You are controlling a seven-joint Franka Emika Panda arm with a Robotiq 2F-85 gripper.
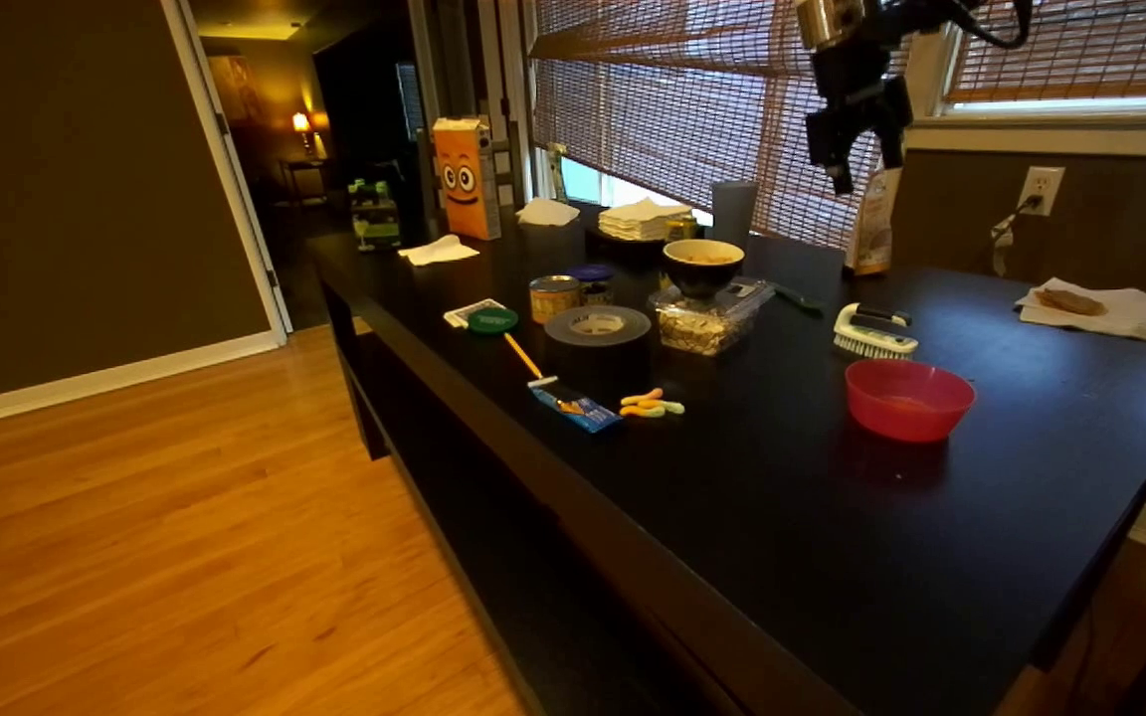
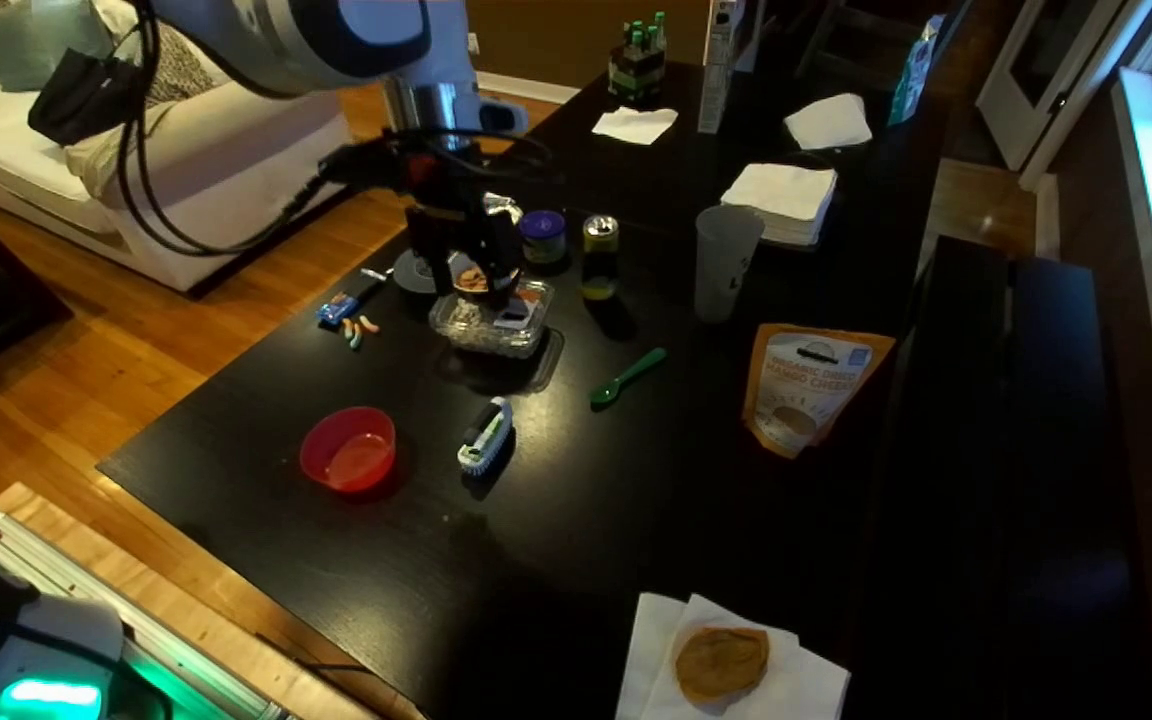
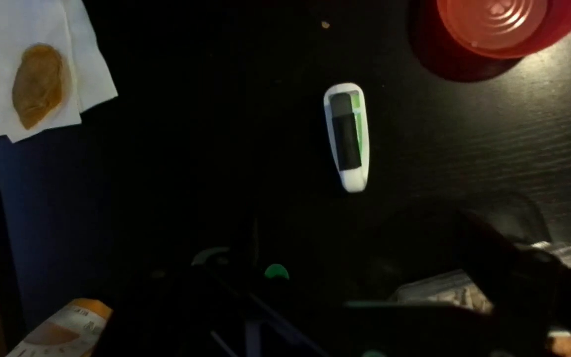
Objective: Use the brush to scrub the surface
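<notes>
The brush [image 1: 873, 333] stands bristles down on the glossy black tabletop [image 1: 732, 477], beside the red bowl. It has a whitish body and a black grip, and also shows in an exterior view [image 2: 486, 437] and at the middle of the wrist view [image 3: 347, 139]. My gripper [image 1: 867, 177] is open and empty, raised well above the tabletop [image 2: 596, 500]. In an exterior view my gripper [image 2: 478, 285] appears in front of the clear food box, apart from the brush. In the wrist view its dark fingers [image 3: 360, 223] are spread and hard to see against the table.
The red bowl [image 2: 348, 450] stands close to the brush. A clear box [image 1: 707, 323] with a small black bowl [image 1: 702, 267] on it, a green spoon [image 2: 626, 378], a mango bag [image 2: 811, 385], a grey cup [image 2: 726, 262] and napkins [image 2: 636, 660] with a brown item stand around.
</notes>
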